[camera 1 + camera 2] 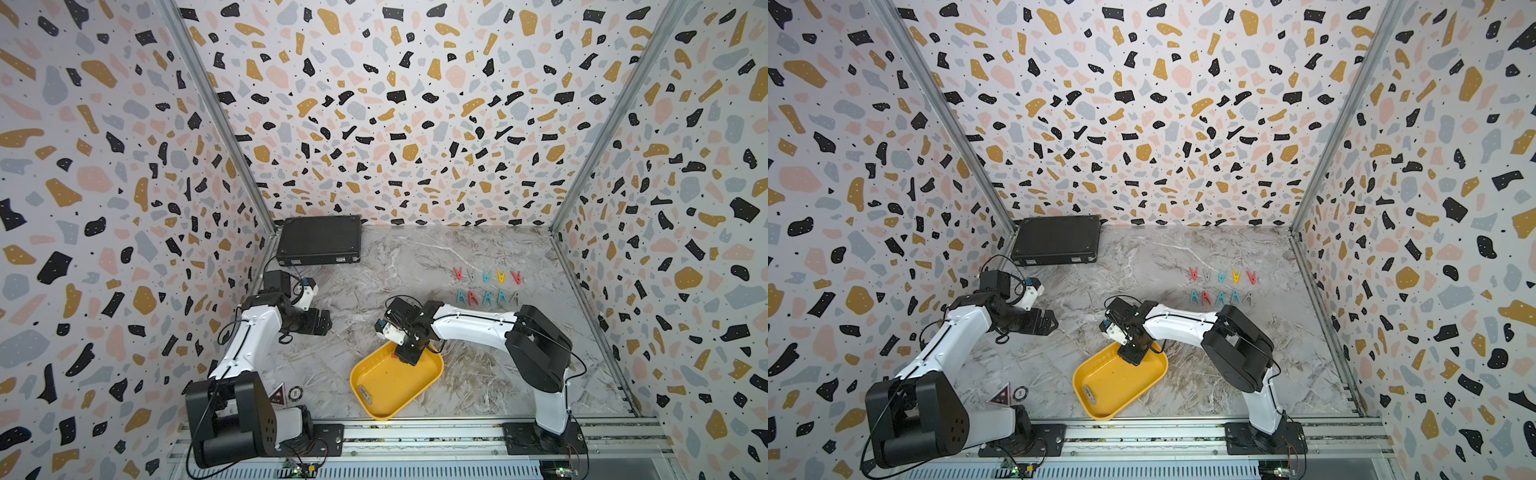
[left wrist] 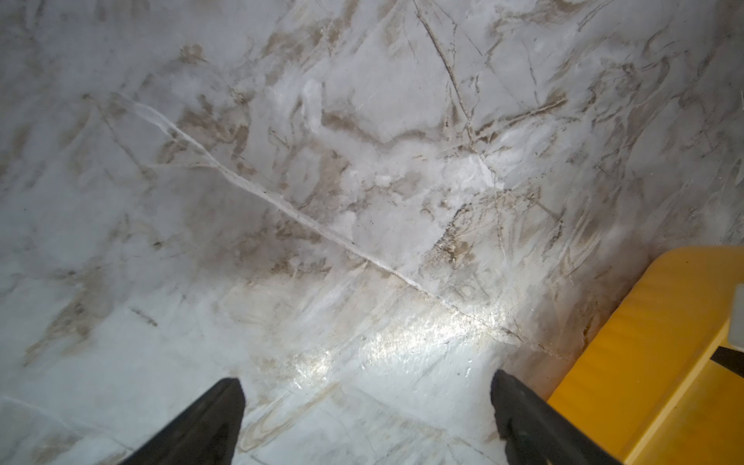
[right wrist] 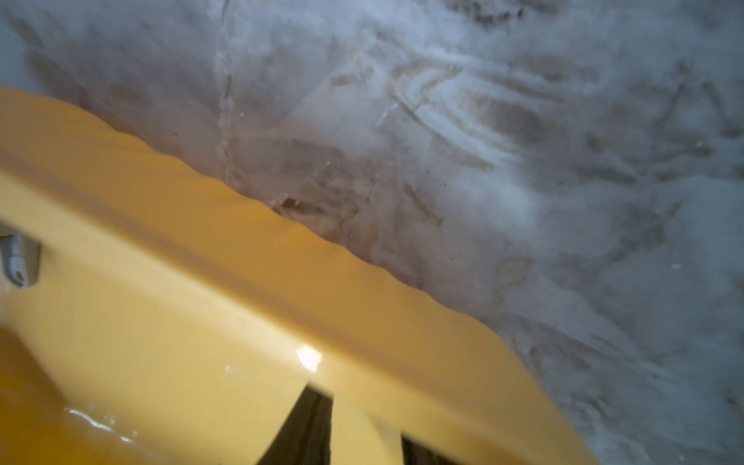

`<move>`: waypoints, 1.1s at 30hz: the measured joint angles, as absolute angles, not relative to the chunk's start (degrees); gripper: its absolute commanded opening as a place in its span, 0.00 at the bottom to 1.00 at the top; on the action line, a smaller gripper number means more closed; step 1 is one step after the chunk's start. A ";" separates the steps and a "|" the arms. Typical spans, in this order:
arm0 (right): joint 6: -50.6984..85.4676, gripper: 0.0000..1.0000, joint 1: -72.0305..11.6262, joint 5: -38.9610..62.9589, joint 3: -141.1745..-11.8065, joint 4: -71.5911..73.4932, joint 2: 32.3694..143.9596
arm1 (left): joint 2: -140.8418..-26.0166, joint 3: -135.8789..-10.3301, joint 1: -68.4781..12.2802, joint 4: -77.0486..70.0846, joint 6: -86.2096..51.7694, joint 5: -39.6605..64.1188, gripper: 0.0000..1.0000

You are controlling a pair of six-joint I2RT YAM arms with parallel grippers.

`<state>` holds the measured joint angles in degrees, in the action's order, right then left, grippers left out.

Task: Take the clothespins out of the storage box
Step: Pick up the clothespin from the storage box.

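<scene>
right gripper [image 1: 409,358] sat in storage box [image 1: 386,401] by red clothespin [image 1: 393,355] — clamp unclear; left gripper [image 2: 366,379] apart. next: pinch, lift.

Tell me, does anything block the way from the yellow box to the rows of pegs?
Nothing visible does: only bare table lies between the storage box and the clothespins; the right arm merely crosses above.

Jaws wide apart over marble table [image 2: 306,169], yellow storage box [image 2: 660,322] alongside.

no writing is legible on the triangular sticker [image 1: 277,394], round sticker [image 1: 295,392] or label [image 1: 365,395] in the storage box [image 1: 401,380].
</scene>
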<state>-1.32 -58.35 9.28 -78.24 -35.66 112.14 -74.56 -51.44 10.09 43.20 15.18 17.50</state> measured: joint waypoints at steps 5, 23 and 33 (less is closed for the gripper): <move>-1.28 0.29 -58.41 9.67 -78.19 -35.24 112.68 | -74.56 -51.46 10.17 43.20 15.18 17.50 1.00; -1.13 0.00 -59.88 9.47 -76.07 -34.24 111.20 | -74.56 -51.24 10.61 43.22 15.18 17.54 1.00; 1.54 0.00 -60.25 10.87 -71.99 -34.24 98.56 | -74.56 -51.24 10.83 43.20 15.18 17.67 1.00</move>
<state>1.54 -60.25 10.87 -71.99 -34.24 98.56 -74.56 -51.24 10.83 43.20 15.18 17.67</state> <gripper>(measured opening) 0.060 0.997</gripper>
